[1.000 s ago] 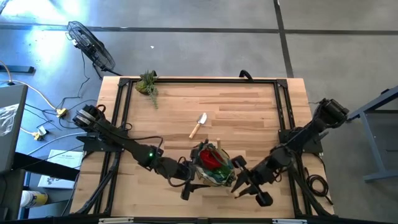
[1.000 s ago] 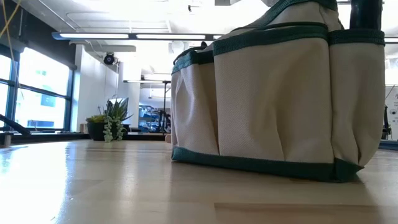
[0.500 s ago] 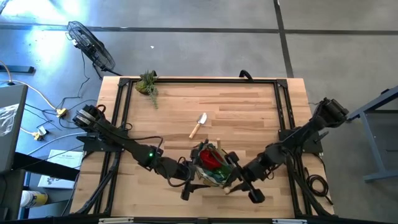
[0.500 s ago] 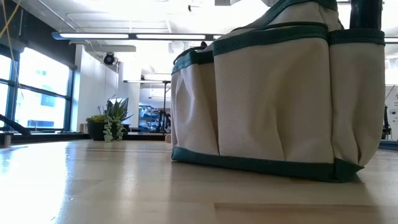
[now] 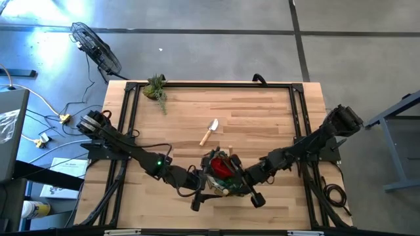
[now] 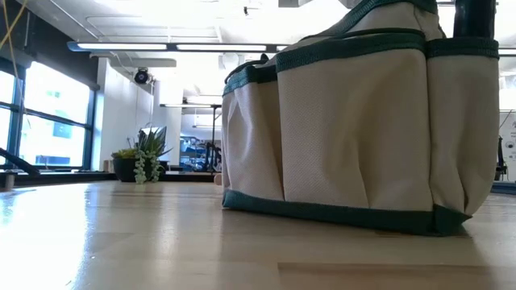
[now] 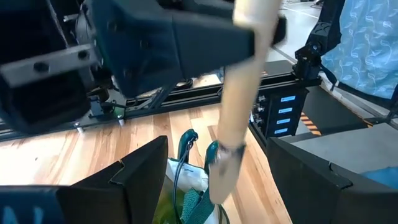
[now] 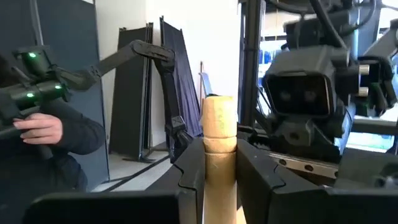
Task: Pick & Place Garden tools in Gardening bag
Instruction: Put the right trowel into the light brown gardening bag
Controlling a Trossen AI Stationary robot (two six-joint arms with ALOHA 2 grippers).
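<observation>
A wooden-handled tool (image 8: 219,155) is pinched by the right claw (image 5: 244,185) over the gardening bag (image 5: 223,178), where apparently a red glove (image 5: 222,168) lies; the left claw (image 5: 199,190) is spread beside it.

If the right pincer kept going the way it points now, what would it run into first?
Probably the bag. In the high view the right pincer, shut on a wooden tool handle, points toward the bag's near edge, with the left pincer on the far side. Height above the rim is unclear.

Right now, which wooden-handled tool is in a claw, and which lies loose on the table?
The right gripper clamps one wooden-handled tool over the gardening bag. The other, a trowel, lies alone mid-table.
</observation>
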